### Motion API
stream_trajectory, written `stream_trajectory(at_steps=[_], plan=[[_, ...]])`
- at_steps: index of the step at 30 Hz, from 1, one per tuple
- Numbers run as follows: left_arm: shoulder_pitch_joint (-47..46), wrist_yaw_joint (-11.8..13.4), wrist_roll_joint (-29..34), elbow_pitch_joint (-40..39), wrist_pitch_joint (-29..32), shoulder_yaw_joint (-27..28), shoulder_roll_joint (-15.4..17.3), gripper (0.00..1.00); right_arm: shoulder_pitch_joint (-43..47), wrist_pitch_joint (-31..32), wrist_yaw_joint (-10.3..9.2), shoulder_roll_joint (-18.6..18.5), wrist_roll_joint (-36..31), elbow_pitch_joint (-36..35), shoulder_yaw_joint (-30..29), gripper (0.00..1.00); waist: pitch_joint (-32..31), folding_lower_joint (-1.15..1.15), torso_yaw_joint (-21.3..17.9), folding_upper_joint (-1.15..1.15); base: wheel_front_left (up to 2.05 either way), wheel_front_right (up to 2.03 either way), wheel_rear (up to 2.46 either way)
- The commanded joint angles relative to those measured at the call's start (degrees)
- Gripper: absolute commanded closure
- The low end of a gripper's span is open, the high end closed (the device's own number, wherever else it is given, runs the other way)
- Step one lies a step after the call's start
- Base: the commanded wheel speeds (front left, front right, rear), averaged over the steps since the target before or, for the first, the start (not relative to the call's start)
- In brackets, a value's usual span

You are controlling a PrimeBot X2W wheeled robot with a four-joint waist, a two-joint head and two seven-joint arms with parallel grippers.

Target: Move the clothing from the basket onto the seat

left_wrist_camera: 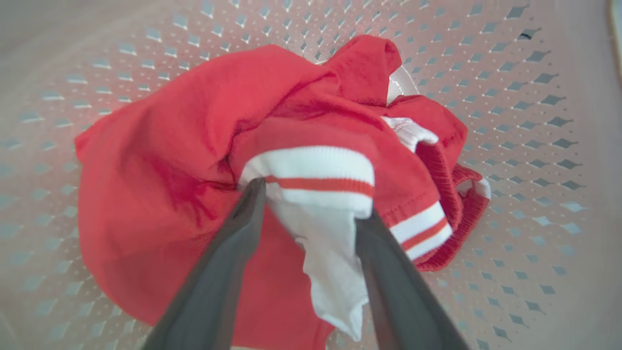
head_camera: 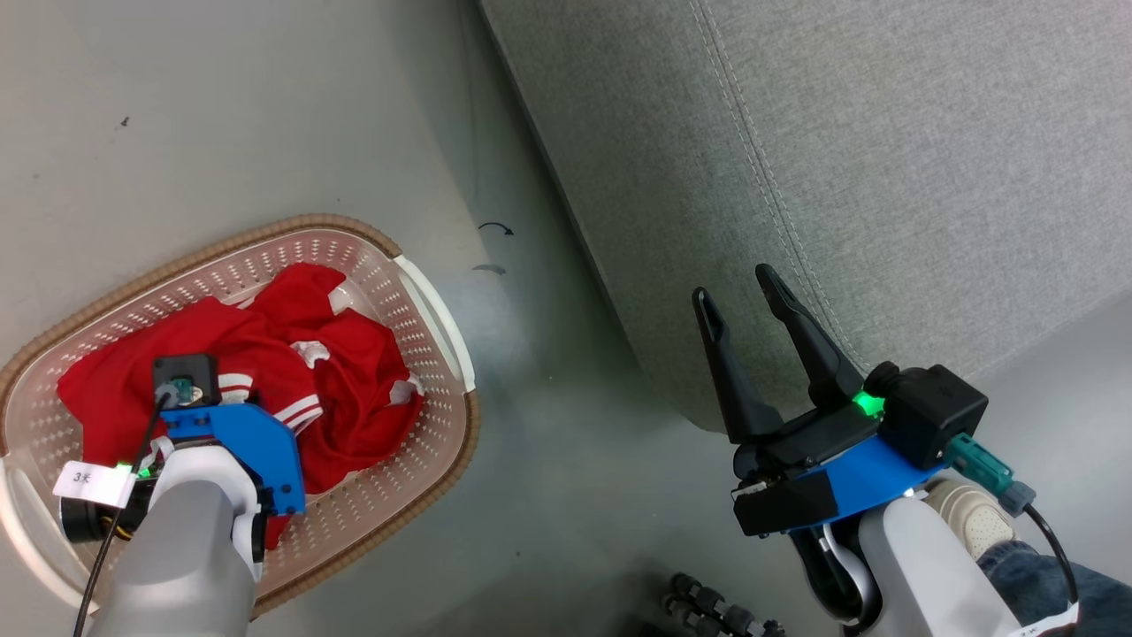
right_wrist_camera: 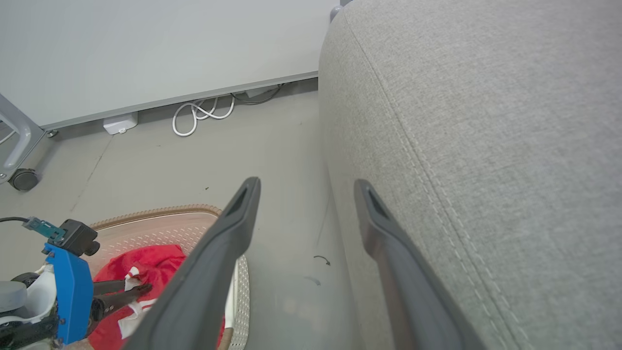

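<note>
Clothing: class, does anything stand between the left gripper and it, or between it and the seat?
Nothing visible does. The left gripper stands open astride a striped cuff of the clothing in the basket. On the way to the seat, the basket's wall must be cleared; beyond it lies only floor.

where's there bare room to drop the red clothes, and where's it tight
The seat is bare across its top, both sides of its stitched seam, beyond the right gripper. The floor strip between basket and seat is also free. Crowded: the basket's middle, heaped with clothing, the left gripper astride it.
</note>
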Motion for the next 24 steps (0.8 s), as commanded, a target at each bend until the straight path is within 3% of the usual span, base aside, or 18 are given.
stream_trajectory(at_steps=[1, 16, 24], plan=[[-1.00, -0.08, -0.78, 0.71, 0.34, 0.46, -0.29, 1.00, 0.24, -0.31, 0.03, -0.06, 0.41, -0.27, -0.15, 0.00, -0.01, -0.01, 0.02, 0.00, 0.00, 0.00, 0.00], [-1.32, -1.78, -2.50, 2.31, -1.64, -0.09, -0.36, 1.00, -0.70, -0.32, 0.03, -0.06, 1.31, -0.14, 0.65, 0.00, -0.63, -0.01, 0.15, 0.00, 0.00, 0.00, 0.00], [-0.27, -4.72, -3.16, 2.55, -3.11, -1.20, -2.39, 1.00, -1.22, -0.31, 0.03, -0.08, 0.38, 1.18, 0.65, 0.00, -5.53, -0.01, 3.85, 0.00, 0.00, 0.00, 0.00]])
